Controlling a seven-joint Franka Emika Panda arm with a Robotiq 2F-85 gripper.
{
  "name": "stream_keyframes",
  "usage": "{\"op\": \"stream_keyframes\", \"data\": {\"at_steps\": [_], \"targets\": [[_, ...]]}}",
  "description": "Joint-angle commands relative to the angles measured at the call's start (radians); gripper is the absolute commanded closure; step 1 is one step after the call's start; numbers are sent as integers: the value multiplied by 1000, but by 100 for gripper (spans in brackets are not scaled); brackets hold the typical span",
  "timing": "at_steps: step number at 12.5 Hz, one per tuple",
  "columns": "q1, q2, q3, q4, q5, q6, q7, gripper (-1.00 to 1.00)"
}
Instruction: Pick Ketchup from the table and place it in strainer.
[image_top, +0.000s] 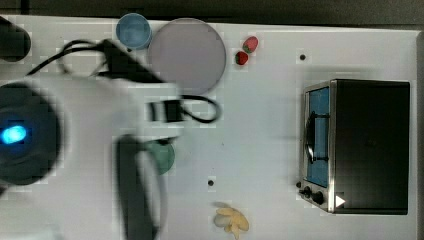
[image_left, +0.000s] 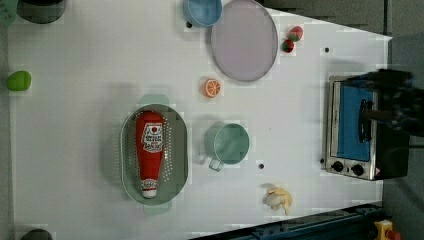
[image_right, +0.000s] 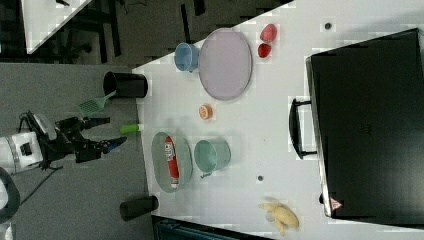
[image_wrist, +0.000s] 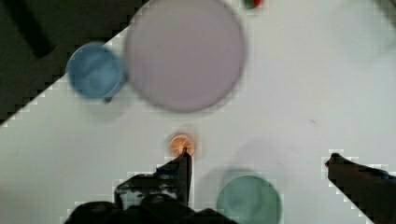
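The ketchup bottle (image_left: 150, 151) lies on its side inside the pale-green strainer (image_left: 179, 150), lengthwise along the oval, its white cap toward the left view's bottom and its label facing up. The right view shows the same: the bottle (image_right: 171, 161) rests within the strainer's rim (image_right: 186, 162), just beside the teal cup (image_right: 212, 154). Judged from how things lie, the placing looks done.

The gripper (image_right: 102, 134) hangs off the table's edge in the right view, well apart from the strainer, its 2 fingers spread wide with nothing between them. The wrist view shows the same gap between the dark fingers (image_wrist: 180, 170), with the orange slice (image_wrist: 181, 143) and the teal cup below.

As for handling, the bottle looks like a light plastic toy, probably hollow, stiff enough to hold its shape, with a smooth and likely slippery skin. It tapers toward the cap, so a hold there could slide. The best place to take it would be across the wide labelled middle, fingers closing on the 2 long sides. Nothing about it looks fragile.
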Motion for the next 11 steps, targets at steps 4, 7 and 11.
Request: {"op": "stream_keyframes", "data": {"at_steps": [4,7,11], "targets": [[-56,36,-169,104,30,-227,28,-100],[-57,36,-186,123,30,-258,-38,-100],[-58,42,-208,123,30,-258,-43,-100]]}}
